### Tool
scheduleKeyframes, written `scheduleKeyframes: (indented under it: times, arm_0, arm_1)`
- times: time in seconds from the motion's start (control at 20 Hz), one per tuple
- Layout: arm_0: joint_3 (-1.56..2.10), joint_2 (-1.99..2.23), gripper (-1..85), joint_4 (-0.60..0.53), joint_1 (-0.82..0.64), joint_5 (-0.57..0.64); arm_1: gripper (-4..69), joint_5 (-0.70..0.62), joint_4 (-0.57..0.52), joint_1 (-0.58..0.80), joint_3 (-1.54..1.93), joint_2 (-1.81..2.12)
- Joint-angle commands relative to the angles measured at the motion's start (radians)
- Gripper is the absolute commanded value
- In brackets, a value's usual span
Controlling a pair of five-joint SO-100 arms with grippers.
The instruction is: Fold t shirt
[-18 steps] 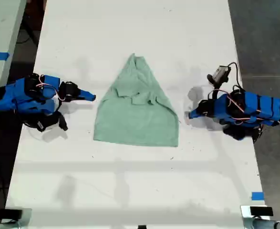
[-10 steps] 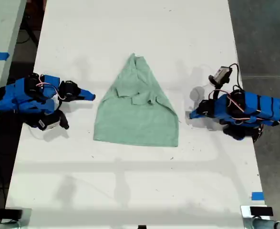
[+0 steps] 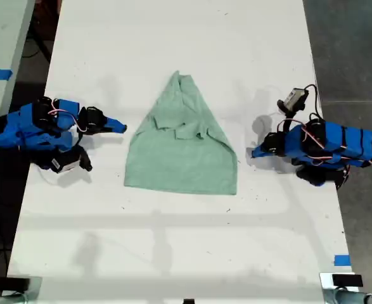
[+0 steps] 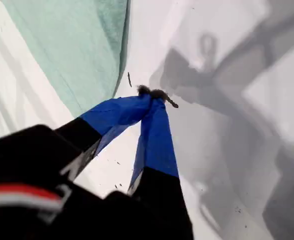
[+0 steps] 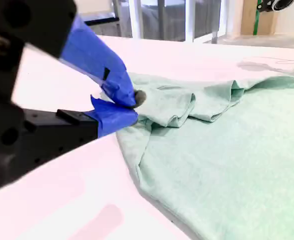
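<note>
**Mint-green shirt partly folded, both claws empty**

Exterior view: the t shirt [image 3: 182, 149] lies mid-bench [image 3: 173, 44] as a rough triangle, narrow end away from the camera, with small flaps turned over its middle. My first claw [image 3: 254, 152] sits at the exterior view's right, just beside the shirt's lower corner. My second claw [image 3: 122, 128] sits at the exterior view's left, near the slanted edge but apart from it. I judge this a pause between folds. The next move calls for pinching an edge or corner and carrying it across.

First wrist view: my first claw [image 4: 154, 95] is pressed together on nothing but a speck of fluff, with the shirt's edge [image 4: 71, 45] close by.

Second wrist view: my second claw [image 5: 131, 105] looks pressed together and empty, in front of the shirt's creased flaps [image 5: 227, 145]. Whether it grazes the cloth is hard to tell. Layers under the flaps are hidden.
</note>
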Motion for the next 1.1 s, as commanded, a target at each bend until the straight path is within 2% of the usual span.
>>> scheduleKeyframes:
  times: [0.0, 0.3, 0.4, 0.65, 0.75, 0.85, 1.0, 1.05]
  arm_0:
    - [0.009, 0.006, 0.1, 0.000, -0.006, -0.012]
    - [0.009, 0.006, 0.1, 0.000, -0.006, -0.012]
    - [0.009, 0.006, 0.1, 0.002, -0.005, -0.012]
    - [0.008, 0.006, 0.1, 0.002, 0.009, -0.008]
    - [0.008, 0.006, 0.1, 0.003, 0.014, -0.012]
    - [0.008, 0.006, 0.1, 0.003, 0.002, -0.006]
    - [0.008, 0.006, 0.1, 0.005, 0.011, -0.012]
    - [0.008, 0.006, 0.1, 0.005, 0.014, -0.014]
  arm_1:
    - [-1.4, 0.006, 0.000, 0.000, 0.038, 0.012]
    - [-1.3, 0.028, 0.000, 0.002, 0.038, 0.012]
    - [-1.2, 0.005, 0.035, 0.043, 0.018, 0.012]
    - [-0.8, 0.057, 0.034, 0.031, 0.020, 0.006]
    - [3.4, 0.103, 0.026, 0.011, -0.006, 0.000]
    - [10.0, 0.092, 0.006, 0.012, -0.104, -0.094]
    - [25.7, 0.146, -0.086, -0.072, -0.385, -0.638]
    - [27.5, 0.169, -0.123, -0.121, -0.506, -0.865]
